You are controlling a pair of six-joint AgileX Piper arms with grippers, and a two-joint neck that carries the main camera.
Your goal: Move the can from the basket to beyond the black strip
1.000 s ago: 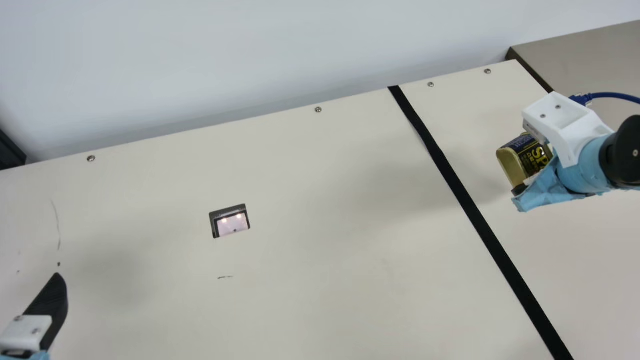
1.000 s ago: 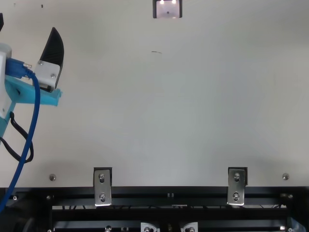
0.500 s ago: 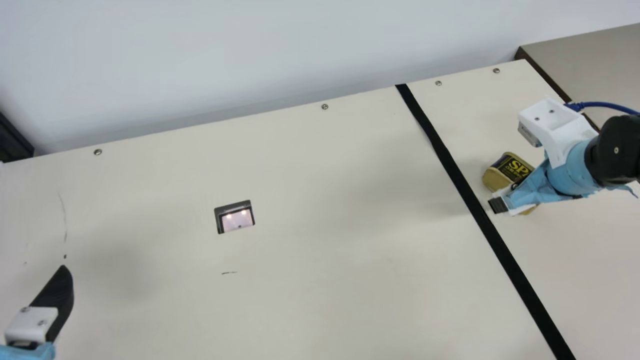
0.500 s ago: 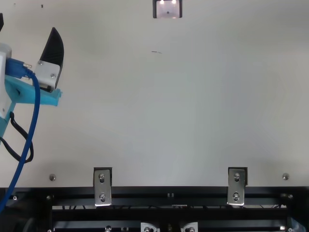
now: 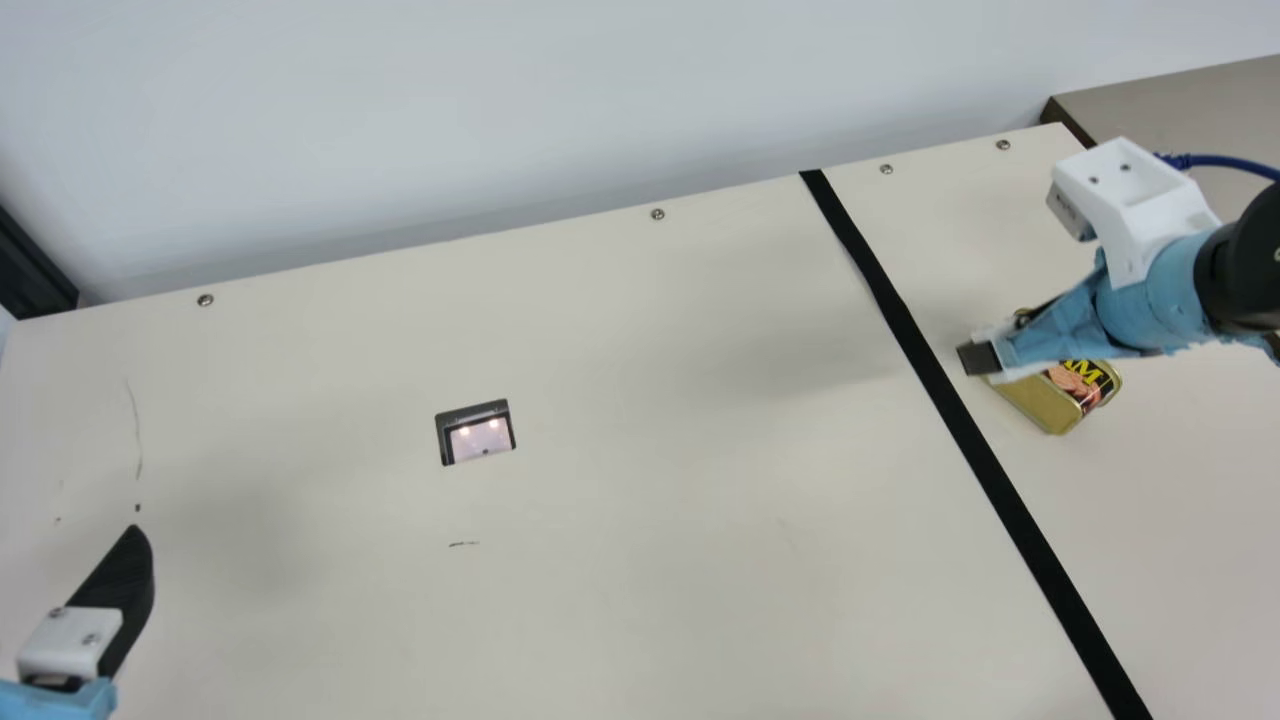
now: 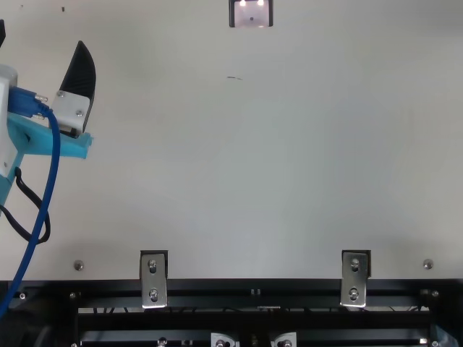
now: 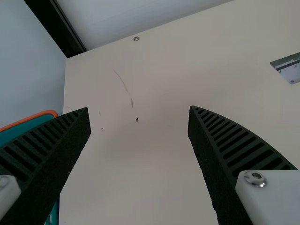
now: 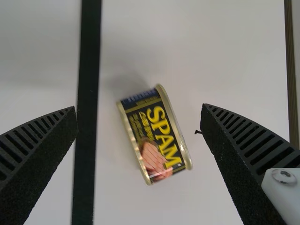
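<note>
Since the earlier frames, the right gripper [image 5: 1000, 338] has let go of the can [image 5: 1040, 402] and risen off it, while the left gripper [image 6: 41, 33] has kept its place. Now the can lies on its side on the cream table [image 5: 650, 400], label up, below the right gripper. Seen from the right wrist, it sits between the lines of the two ribbed fingers, slanted and touching neither one. Those fingers are spread wide with nothing pinched between them. The black strip [image 5: 955, 420] passes just beside the can, on the side toward the left gripper, so the can is on the right gripper's side of it. Over on the other arm, the left gripper is spread as well, bare table between its fingers. A teal basket [image 7: 28, 119] with an orange rim stands just beyond one of them, on the side away from the strip; what it holds cannot be told.
</note>
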